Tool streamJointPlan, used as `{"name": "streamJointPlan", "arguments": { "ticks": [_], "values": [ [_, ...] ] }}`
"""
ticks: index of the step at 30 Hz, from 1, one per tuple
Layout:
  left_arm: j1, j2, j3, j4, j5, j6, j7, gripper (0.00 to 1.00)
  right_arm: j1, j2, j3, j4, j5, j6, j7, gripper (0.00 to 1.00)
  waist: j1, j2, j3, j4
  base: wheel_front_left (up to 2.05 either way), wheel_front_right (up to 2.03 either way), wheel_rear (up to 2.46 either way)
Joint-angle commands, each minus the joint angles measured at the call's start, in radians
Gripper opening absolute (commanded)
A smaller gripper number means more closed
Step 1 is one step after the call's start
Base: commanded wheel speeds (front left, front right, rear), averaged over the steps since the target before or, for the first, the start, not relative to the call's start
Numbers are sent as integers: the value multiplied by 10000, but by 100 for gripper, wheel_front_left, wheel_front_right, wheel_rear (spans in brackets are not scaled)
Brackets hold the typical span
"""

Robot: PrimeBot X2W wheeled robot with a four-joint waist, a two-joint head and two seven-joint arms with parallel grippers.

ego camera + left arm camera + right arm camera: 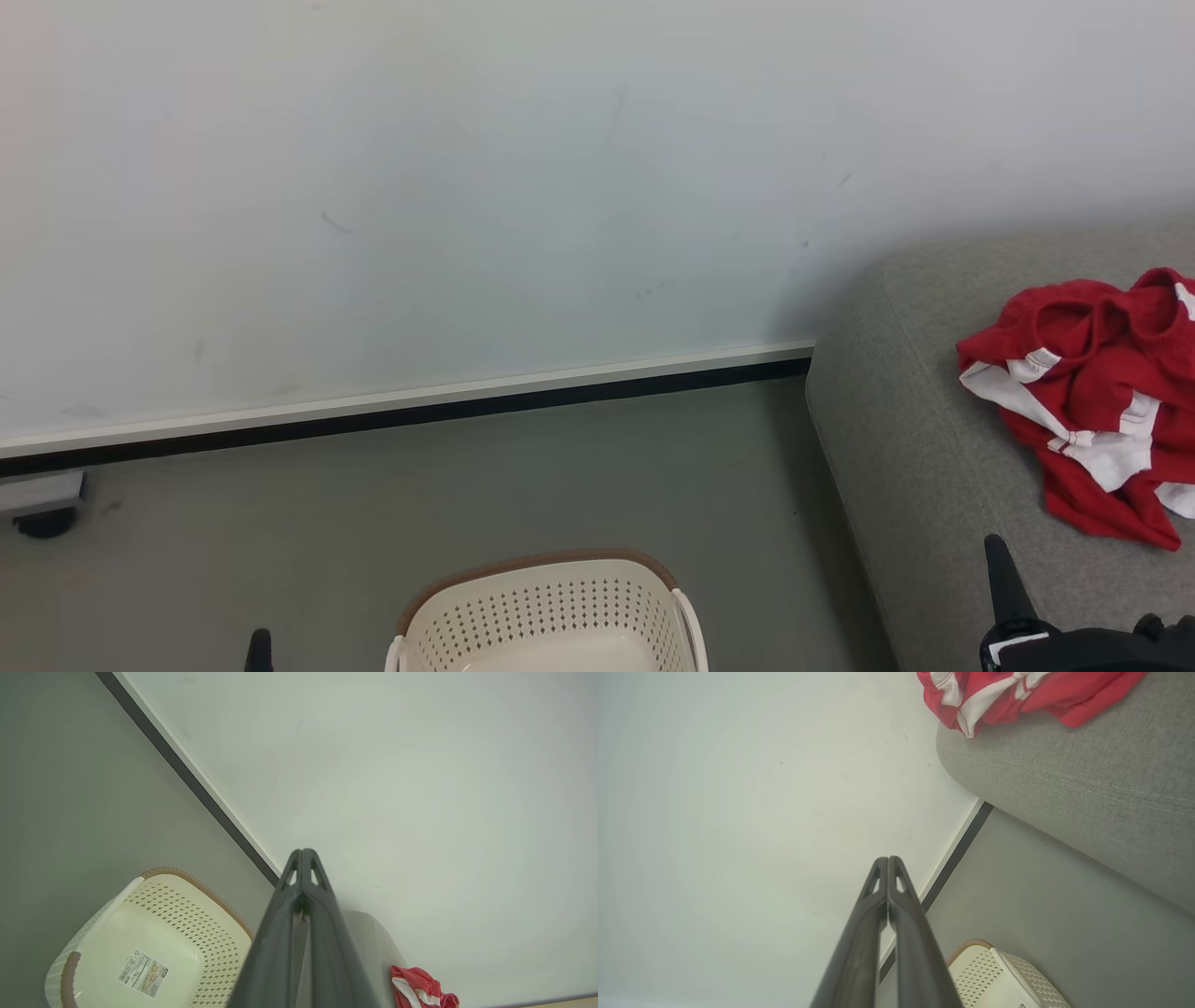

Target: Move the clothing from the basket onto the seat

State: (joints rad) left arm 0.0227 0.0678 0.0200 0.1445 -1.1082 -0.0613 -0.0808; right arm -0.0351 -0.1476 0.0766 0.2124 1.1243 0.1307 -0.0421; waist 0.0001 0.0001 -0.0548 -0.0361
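Red clothing (1088, 397) with white panels lies crumpled on the grey seat (915, 439) at the right; it also shows in both wrist views, clothing (420, 989) and clothing (999, 695). The cream basket (551, 611) with a brown rim stands on the floor at the bottom centre. In the left wrist view the basket (182, 914) holds nothing but a label on its bottom. My left gripper (303, 851) is shut and holds nothing; its tip (259, 649) shows left of the basket. My right gripper (888, 859) is shut and holds nothing, its tip (997, 560) over the seat's front.
A white wall (467, 187) with a pale and black skirting (420, 411) runs behind the grey floor (280, 541). A grey object on a black wheel (42, 509) sits at the far left by the wall.
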Motion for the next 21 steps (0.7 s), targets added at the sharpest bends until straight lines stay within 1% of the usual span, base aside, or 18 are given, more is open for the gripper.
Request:
{"name": "streamJointPlan", "arguments": {
  "ticks": [1, 11, 21],
  "values": [
    [-243, 106, 8, -1, -392, -88, 73, 0, -283, 30, -129, -35, 377, 2, 108, 0, -1, -1, 20, 14, 0, 0, 0],
    [-496, 111, 15, 209, -1442, -215, 279, 0, -410, 113, -456, 73, 1403, 3, 408, 0, -1, -1, 112, 71, 0, 0, 0],
    [-698, 110, 28, 377, -2267, -333, 463, 0, -493, 194, -742, 161, 2270, 3, 651, 0, -1, -1, 195, 124, 0, 0, 0]
  ]
}}
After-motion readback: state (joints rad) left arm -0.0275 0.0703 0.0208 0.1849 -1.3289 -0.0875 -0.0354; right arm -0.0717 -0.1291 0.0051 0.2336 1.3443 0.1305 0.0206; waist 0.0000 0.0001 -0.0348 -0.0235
